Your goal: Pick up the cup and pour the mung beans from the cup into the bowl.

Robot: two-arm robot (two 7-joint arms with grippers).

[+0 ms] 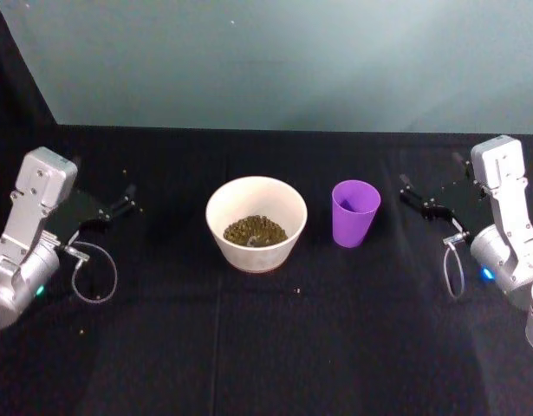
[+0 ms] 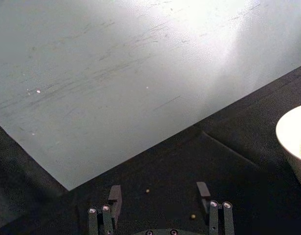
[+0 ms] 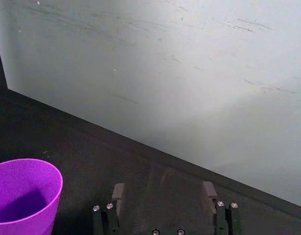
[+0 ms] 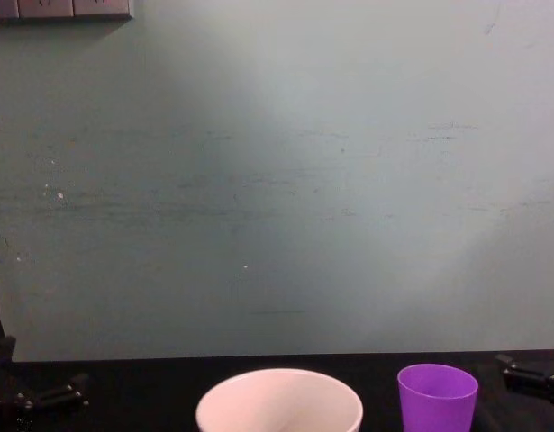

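Holding beans, bowl (image 1: pixel 256 208) – cup (image 1: pixel 355 213) upright (seemingly empty), grippers apart.

The cup (image 1: pixel 355 212) stands just right of the bowl (image 1: pixel 256 206), which holds mung beans (image 1: pixel 255 231).

Black cloth-covered counter (image 1: pixel 275 347) running back to a pale grey-green wall (image 1: pixel 275 61). At its middle, white bowl (image 1: pixel 256 223) standing upright, mung beans (image 1: pixel 255 231) heaped in the bottom. Just beside it on the robot's right, apart from it, purple cup (image 1: pixel 354 212), upright and open-mouthed. Scattered on the cloth, a few stray beans (image 1: pixel 297 291) near the bowl's front and more in the left wrist view (image 2: pixel 147 191)
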